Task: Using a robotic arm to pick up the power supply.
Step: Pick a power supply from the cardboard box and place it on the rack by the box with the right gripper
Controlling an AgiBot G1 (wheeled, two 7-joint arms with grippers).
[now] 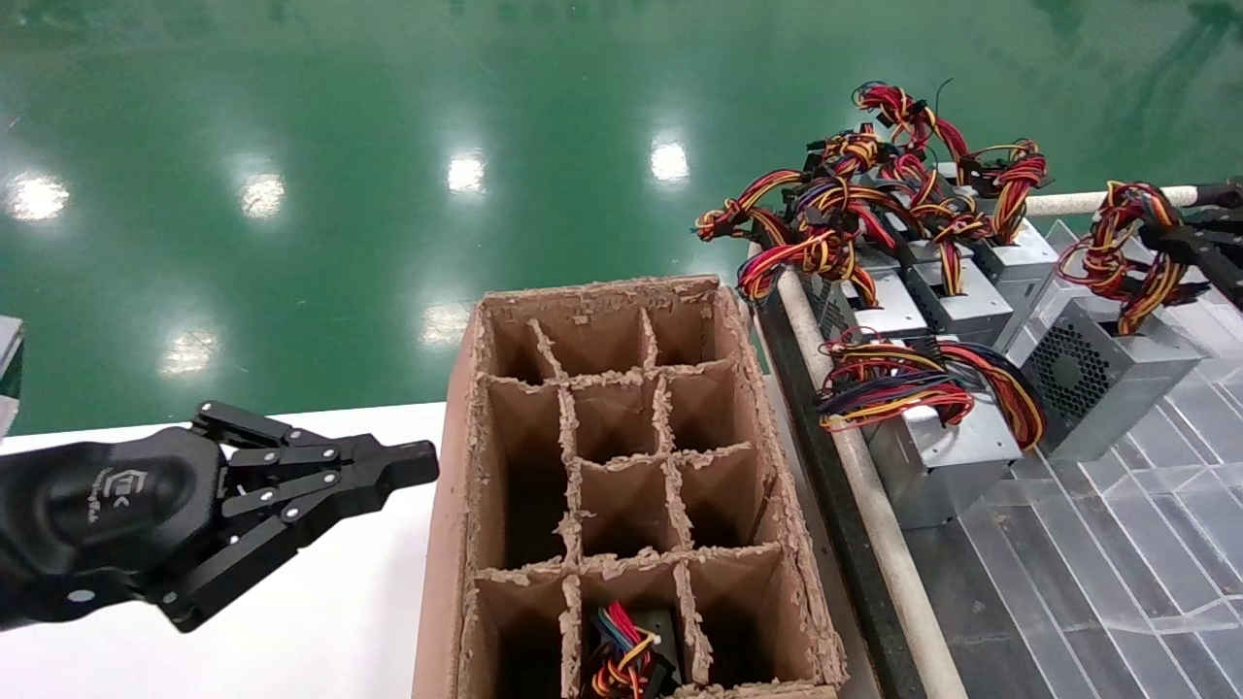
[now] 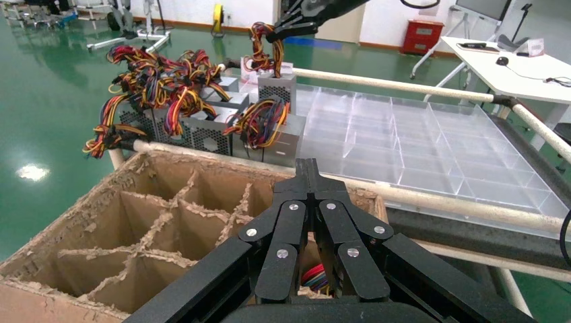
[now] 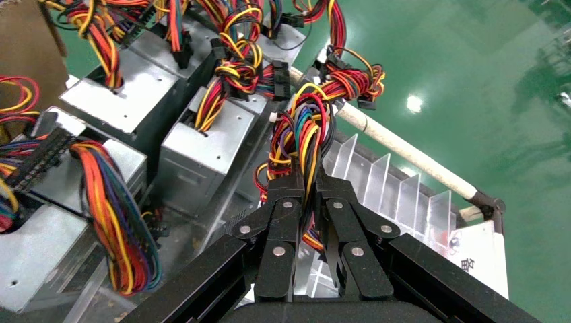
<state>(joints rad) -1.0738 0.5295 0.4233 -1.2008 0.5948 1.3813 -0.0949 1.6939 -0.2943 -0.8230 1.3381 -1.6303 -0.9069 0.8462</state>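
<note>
The power supply (image 1: 1102, 374) is a silver-grey box with a black perforated vent, standing tilted on the clear tray at the right. Its looped bundle of red, yellow and black wires (image 1: 1117, 243) rises from the top. My right gripper (image 1: 1162, 238) reaches in from the right edge and is shut on that bundle. In the right wrist view the wires (image 3: 311, 124) run between the closed fingers of the right gripper (image 3: 306, 180). From the left wrist view the same box (image 2: 277, 84) shows under the right gripper (image 2: 291, 30). My left gripper (image 1: 413, 466) (image 2: 308, 165) is shut and empty, left of the cardboard box.
A divided cardboard box (image 1: 456, 505) stands in the middle, with one wired unit (image 1: 631, 660) in a near cell. Several other power supplies (image 1: 932, 456) crowd the tray's left side behind a white pipe rail (image 1: 874, 505). The clear compartment tray (image 1: 1117, 582) extends right. A white table (image 1: 340, 602) lies under the left arm.
</note>
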